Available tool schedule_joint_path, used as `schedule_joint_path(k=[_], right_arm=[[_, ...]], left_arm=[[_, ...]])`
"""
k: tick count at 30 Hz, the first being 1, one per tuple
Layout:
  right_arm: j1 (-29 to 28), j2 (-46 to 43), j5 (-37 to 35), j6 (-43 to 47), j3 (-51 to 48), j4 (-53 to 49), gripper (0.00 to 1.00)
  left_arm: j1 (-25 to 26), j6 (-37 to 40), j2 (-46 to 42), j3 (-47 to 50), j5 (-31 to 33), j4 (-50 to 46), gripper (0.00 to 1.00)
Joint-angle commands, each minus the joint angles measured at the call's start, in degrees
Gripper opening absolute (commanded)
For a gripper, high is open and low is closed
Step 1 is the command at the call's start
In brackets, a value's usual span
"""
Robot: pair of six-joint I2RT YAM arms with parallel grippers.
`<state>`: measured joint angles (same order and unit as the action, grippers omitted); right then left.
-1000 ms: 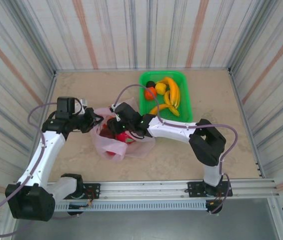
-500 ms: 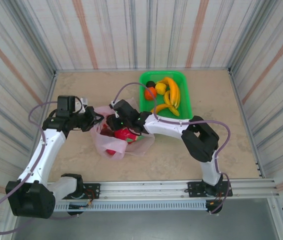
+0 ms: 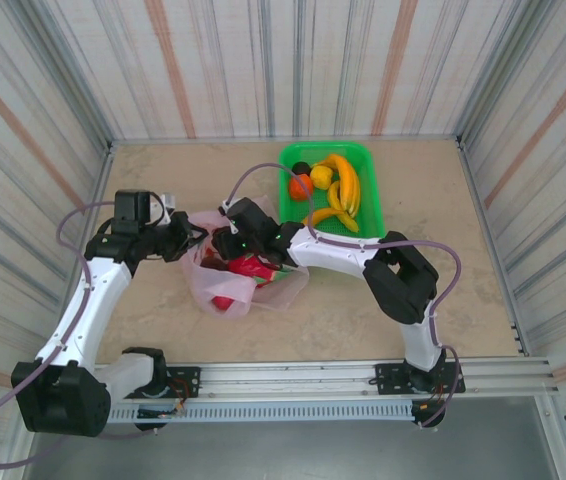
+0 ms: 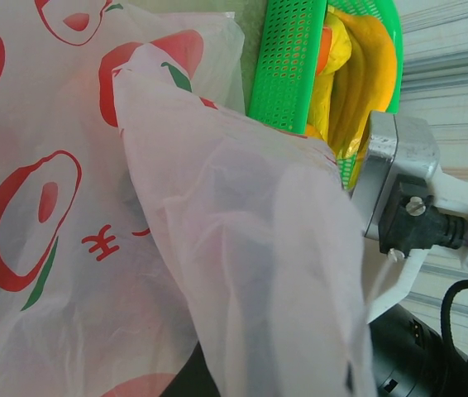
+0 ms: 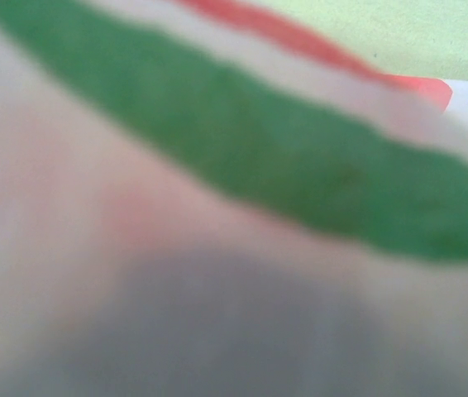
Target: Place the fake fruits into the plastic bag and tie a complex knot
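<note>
The pink plastic bag (image 3: 248, 285) lies on the table left of the basket, its mouth held up. My left gripper (image 3: 191, 240) is shut on the bag's left rim, and in the left wrist view the bag's film (image 4: 242, 248) drapes over the jaws and hides them. My right gripper (image 3: 228, 248) reaches into the bag's mouth, its jaws hidden by plastic; the right wrist view is blurred bag film (image 5: 135, 207). A pink dragon fruit (image 3: 249, 268) and a red fruit (image 3: 221, 302) lie inside the bag. Yellow bananas (image 3: 343, 190), an orange fruit (image 3: 301, 186) and a dark round one (image 3: 302, 168) sit in the basket.
The green mesh basket (image 3: 363, 155) stands at the back, right of the bag; its wall (image 4: 288, 58) is close behind the bag in the left wrist view. Striped walls enclose the table on three sides. A metal rail runs along the near edge.
My right arm has moved its gripper a little toward the back, and its elbow swung left. More of the dragon fruit is in view. The left arm held still.
</note>
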<state>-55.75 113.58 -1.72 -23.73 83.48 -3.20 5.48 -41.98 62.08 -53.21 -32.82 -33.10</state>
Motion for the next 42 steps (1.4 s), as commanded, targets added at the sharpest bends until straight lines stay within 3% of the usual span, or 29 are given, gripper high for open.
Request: schedule_joint_path(k=[1, 6, 21, 30, 35, 42], right_arm=[[0.5, -0.8, -0.9, 1.0, 1.4, -0.8, 0.69], [0.4, -1.7, -1.1, 1.6, 0.9, -0.9, 0.76], [-0.4, -7.5, -0.7, 2.4, -3.6, -1.0, 0.76], [-1.1, -17.5, 4.5, 5.0, -11.1, -6.0, 0.77], [-0.7, -24.6, 3.2, 7.6, -15.6, -12.4, 0.77], [2.9, -37.1, 2.1, 10.8, -23.5, -17.2, 0.79]], left_arm=[[0.2, 0.6, 0.0, -1.4, -0.8, 0.4, 0.03], [0.2, 0.4, 0.0, -1.3, -0.8, 0.4, 0.03], [0.2, 0.7, 0.1, -1.4, -0.8, 0.1, 0.03], [0.2, 1.0, 0.1, -1.0, -1.3, 0.7, 0.03], [0.3, 0.7, 0.0, -0.6, -1.8, 1.2, 0.04], [0.3, 1.1, 0.5, 0.0, -3.1, 2.5, 0.19]])
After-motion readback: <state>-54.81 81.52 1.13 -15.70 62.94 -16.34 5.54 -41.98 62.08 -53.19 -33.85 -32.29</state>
